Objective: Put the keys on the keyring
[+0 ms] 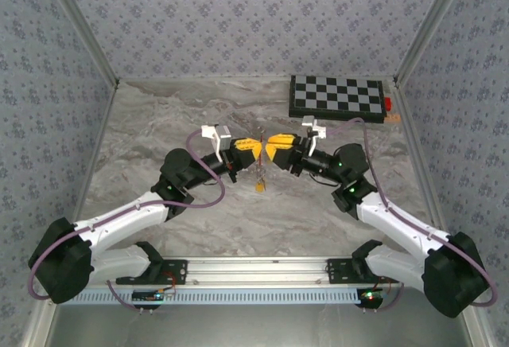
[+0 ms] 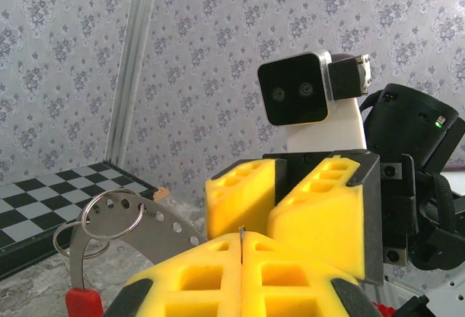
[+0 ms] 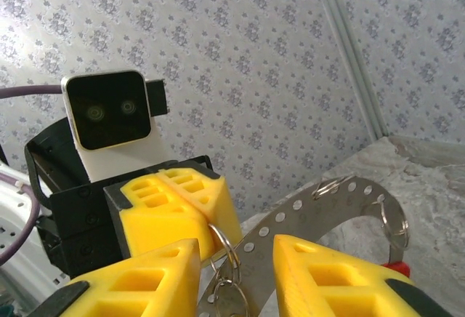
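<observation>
- Where the two arms meet over mid-table, a tiny orange-tan key (image 1: pixel 260 187) dangles just below the fingertips. I cannot tell whether it is already threaded on.
- Right gripper (image 3: pixel 236 259): fingers spread, one either side of the keyring's near end. As far as I can see they do not touch it.
- Left gripper (image 2: pixel 241 248): fingers pressed together, tips facing the right gripper's, pinching a thin wire loop (image 3: pixel 224 238) at that same end.
- Keyring (image 3: pixel 312 211): held aloft between the grippers. A grey perforated band arcs up and away from the loop to a red end (image 3: pixel 396 266), with another small ring hanging there.
- Step in hand, as I read it: threading. The left steadies the ring while the right lines up.
- Next move likely calls for the right fingers to close on the loop or the key with fine alignment. The parts are thin and could slip or twist.
- Far back right: a checkerboard (image 1: pixel 338 96), well apart from the work.
</observation>
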Motion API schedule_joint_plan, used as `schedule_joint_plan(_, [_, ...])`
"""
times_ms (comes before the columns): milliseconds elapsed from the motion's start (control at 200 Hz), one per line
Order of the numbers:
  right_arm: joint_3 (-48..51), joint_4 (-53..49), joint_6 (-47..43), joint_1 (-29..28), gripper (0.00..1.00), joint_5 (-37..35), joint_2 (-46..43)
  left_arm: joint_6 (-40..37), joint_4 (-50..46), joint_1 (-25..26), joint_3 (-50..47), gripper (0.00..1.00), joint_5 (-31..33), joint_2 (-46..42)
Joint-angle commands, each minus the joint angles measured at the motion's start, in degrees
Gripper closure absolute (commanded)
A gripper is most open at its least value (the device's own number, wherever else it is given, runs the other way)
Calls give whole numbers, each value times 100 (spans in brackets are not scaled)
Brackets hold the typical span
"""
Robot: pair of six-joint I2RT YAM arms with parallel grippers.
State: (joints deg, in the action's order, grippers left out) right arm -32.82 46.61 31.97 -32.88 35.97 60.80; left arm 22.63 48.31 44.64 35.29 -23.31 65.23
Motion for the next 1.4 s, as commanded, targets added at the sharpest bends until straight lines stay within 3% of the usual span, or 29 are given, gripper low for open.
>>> schedule_joint_plan(0, [21, 302, 96, -62, 69, 233, 96, 57, 398, 20, 110, 100, 39, -103])
schedule_joint_plan(290, [24, 331, 98, -92, 78, 279, 240, 40, 388, 18, 110, 100, 48, -98])
schedule_joint_plan(445, [15, 371, 83, -97, 100, 354, 262, 40, 372, 19, 115, 100, 18, -48])
schedule_joint_plan(675, [-69, -167, -239, -44, 100, 398, 22, 7, 216, 17, 89, 100, 72, -91])
schedule_joint_plan(710, [-90, -334, -331, -28, 100, 409, -48, -3, 151, 10, 98, 95, 80, -107])
schedule_joint_plan(860, [-363, -1711, -1098, 115, 100, 526, -343, -98, -232, -52, 97, 84, 58, -277])
schedule_joint_plan(1084, [-1283, -4285, -2567, 282, 100, 859, -381, -390, -1004, -356, 77, 82, -366, -616])
schedule_joint_plan(1119, [-1442, -4662, -2813, 290, 100, 882, -345, -429, -1101, -409, 66, 77, -423, -666])
schedule_joint_plan(1394, [-2550, -6841, -4128, 287, 100, 691, 202, -912, -1917, -524, 192, 75, -878, -784])
